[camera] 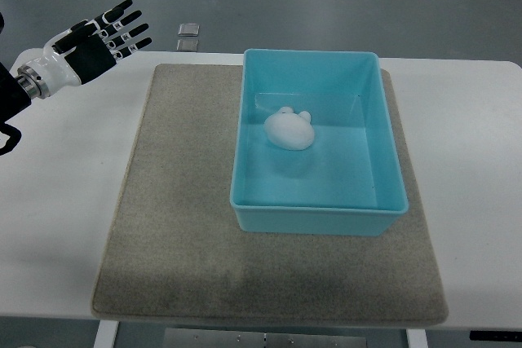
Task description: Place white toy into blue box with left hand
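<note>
The white toy [289, 129] lies inside the blue box [316, 211], on its floor toward the far left part. The box stands on a grey mat [175, 201] on the white table. My left hand [102, 38] is at the far left of the view, well away from the box, above the table's back left corner. Its fingers are spread and hold nothing. The right arm is out of view.
The white table [65, 201] extends to both sides of the mat. Two small grey squares [188, 36] lie on the floor beyond the table's far edge. The grey floor shows behind the table.
</note>
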